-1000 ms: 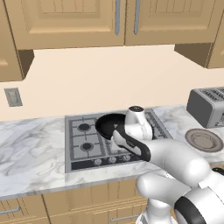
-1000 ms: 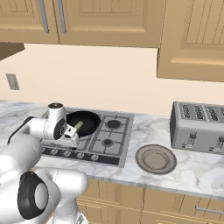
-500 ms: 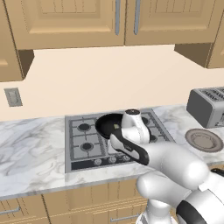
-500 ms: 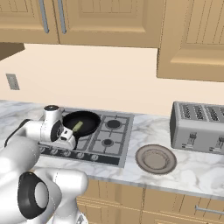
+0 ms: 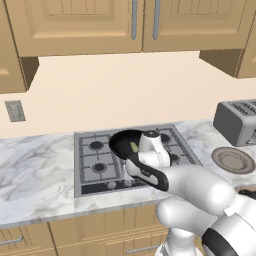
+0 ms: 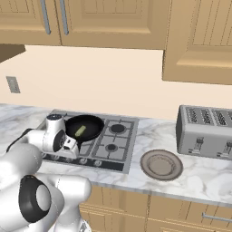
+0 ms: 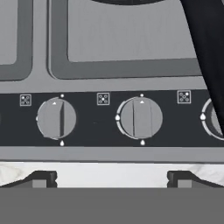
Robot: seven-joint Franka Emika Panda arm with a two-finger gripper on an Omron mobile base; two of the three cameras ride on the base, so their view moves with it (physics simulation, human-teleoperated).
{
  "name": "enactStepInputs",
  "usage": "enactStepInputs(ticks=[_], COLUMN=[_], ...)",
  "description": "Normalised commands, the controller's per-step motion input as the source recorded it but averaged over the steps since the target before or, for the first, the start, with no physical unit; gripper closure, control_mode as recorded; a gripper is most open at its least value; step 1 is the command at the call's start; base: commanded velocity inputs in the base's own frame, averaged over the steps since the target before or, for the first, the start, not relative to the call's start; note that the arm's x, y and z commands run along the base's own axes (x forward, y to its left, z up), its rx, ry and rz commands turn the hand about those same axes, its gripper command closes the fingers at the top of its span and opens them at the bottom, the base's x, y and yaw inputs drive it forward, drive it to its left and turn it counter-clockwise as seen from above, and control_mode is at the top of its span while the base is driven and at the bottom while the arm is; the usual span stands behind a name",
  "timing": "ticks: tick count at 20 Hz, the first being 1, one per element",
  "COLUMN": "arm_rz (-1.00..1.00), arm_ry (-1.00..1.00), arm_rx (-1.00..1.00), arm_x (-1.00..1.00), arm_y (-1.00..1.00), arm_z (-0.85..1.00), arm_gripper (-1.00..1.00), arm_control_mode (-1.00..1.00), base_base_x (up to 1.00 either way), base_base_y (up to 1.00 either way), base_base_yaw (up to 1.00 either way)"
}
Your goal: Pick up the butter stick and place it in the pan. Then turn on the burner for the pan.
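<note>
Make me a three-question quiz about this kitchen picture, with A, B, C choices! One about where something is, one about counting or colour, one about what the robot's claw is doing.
1. Where is the butter stick?
A. in the pan
B. on the plate
C. on top of the toaster

2. How many whole knobs does the hand view show on the stove's front strip?
A. none
B. two
C. six

3. How is the gripper right now?
A. shut on the butter
B. shut on the pan handle
C. open, holding nothing

Answers:
1. A, the pale yellow block lies inside the black pan on the stove.
2. B, two round grey knobs sit side by side, with a third cut off at the edge.
3. C, its two dark tips stand far apart with nothing between them.
</note>
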Motion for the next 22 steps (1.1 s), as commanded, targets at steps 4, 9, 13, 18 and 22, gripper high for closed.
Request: enactStepInputs(ticks=[4, 9, 13, 18, 22], arm_rz=[0.00, 0.00, 0.00, 0.00, 0.00], arm_ry=[0.00, 0.00, 0.00, 0.00, 0.00], arm_rx=[0.00, 0.00, 0.00, 0.00, 0.00], arm_x=[0.00, 0.00, 0.00, 0.00, 0.01], arm_y=[0.00, -0.02, -0.09, -0.13, -0.13], arm_z=[-0.20, -0.07, 0.00, 0.00, 0.00], arm_gripper=[-1.00, -1.00, -1.00, -1.00, -1.00], arm_control_mode=[-1.00, -1.00, -1.00, -1.00, -1.00], base_base_x=[0.00, 0.00, 0.00, 0.00, 0.00], base_base_y=[0.00, 0.00, 0.00, 0.00, 0.00], base_base_yaw=[0.00, 0.00, 0.00, 0.00, 0.00])
